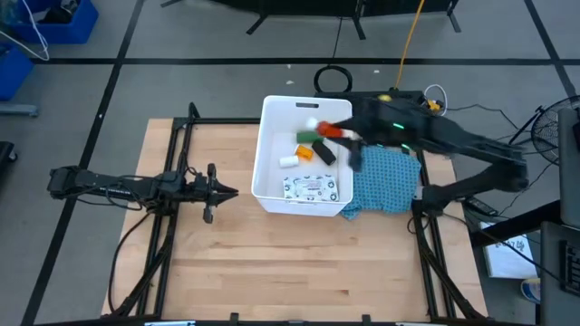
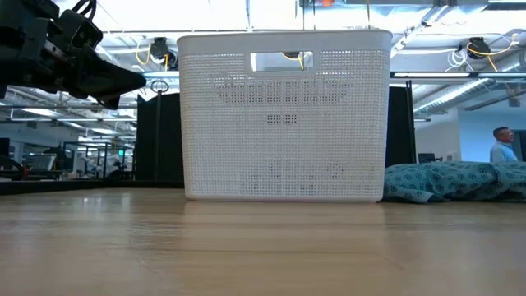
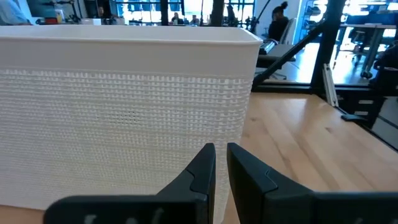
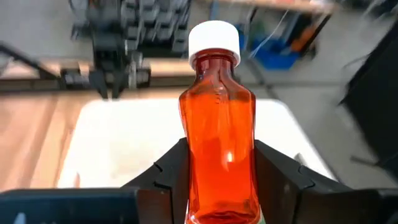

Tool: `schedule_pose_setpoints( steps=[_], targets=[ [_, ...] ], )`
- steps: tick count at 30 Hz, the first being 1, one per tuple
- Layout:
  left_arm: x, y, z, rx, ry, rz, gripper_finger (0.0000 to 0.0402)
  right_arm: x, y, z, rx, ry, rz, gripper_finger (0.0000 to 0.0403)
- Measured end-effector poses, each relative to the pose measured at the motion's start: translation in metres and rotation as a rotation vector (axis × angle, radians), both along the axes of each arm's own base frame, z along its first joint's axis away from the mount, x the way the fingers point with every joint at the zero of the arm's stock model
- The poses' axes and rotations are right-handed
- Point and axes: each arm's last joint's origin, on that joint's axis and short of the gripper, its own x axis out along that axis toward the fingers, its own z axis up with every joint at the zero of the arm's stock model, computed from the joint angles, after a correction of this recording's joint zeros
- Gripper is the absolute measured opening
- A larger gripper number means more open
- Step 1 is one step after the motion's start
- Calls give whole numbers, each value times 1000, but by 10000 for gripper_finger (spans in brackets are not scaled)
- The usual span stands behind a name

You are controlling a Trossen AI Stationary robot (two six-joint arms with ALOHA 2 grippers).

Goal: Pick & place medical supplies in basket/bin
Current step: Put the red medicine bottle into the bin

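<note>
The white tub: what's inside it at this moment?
Inside the white tub lie a printed packet, an orange-and-white vial, a green block and a black block. The right gripper, holding a red bottle above, hides one corner.

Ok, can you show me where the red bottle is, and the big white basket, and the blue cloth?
red bottle (image 4: pixel 219 155), right wrist view, on its red body between the fingers.
white basket (image 2: pixel 283 123), low view, on its mesh front wall.
blue cloth (image 1: pixel 385 181), high view, on its middle.
</note>
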Motion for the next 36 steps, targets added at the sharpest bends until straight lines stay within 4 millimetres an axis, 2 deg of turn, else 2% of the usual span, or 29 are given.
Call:
schedule_pose_setpoints(
  steps=[2,5,9,12,18,21,24,28,36],
  targets=[
    [0,0,0,2,0,0,44,22,-19,-10,26,68,28,134],
    [0,0,-1,2,6,0,44,51,-47,-34,56,169,73,134],
    [0,0,-1,2,13,0,44,82,-79,-74,85,290,115,134],
    [0,0,-1,2,15,0,44,101,-94,-101,60,352,149,134],
    [0,0,-2,1,16,-1,44,127,-103,-147,-56,493,310,134],
    [0,0,-2,-1,22,-4,44,135,-105,-164,-67,523,399,134],
    [0,0,-4,-9,38,-6,44,142,-108,-182,-64,567,417,134],
    [0,0,-4,-18,42,-6,44,148,-111,-205,-27,621,426,134],
    [0,0,-4,-9,40,-6,44,150,-112,-239,45,741,461,134]
  ],
)
